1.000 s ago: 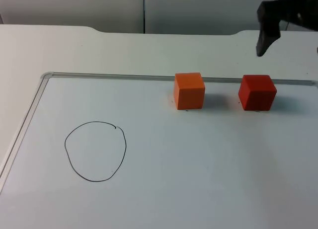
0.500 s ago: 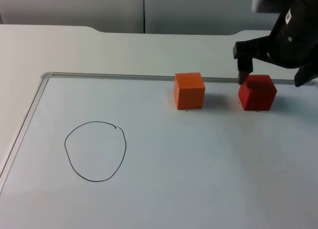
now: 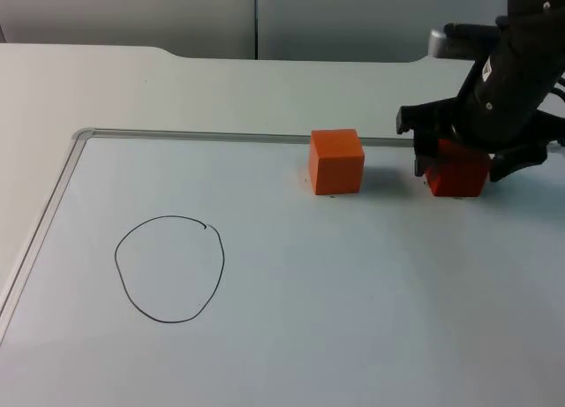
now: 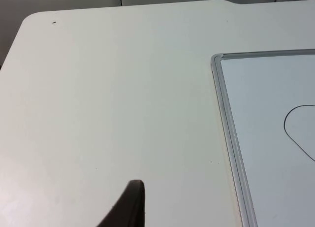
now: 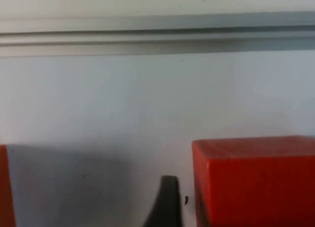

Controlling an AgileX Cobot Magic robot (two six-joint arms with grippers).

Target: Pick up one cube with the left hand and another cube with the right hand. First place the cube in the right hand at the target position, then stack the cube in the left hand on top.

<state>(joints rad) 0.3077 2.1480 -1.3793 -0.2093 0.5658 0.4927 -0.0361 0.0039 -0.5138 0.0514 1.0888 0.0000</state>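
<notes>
Red cube [image 3: 459, 175], orange cube [image 3: 336, 161] (black circle [image 3: 169, 268] on whiteboard [image 3: 353, 292])

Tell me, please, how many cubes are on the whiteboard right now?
2: an orange cube near the whiteboard's far edge, and a red cube to its right, under the right end effector.

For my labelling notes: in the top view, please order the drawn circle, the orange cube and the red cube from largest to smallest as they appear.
1. Drawn circle: clearly largest.
2. Orange cube and red cube: unranked; the right gripper partly covers the red one.
</notes>
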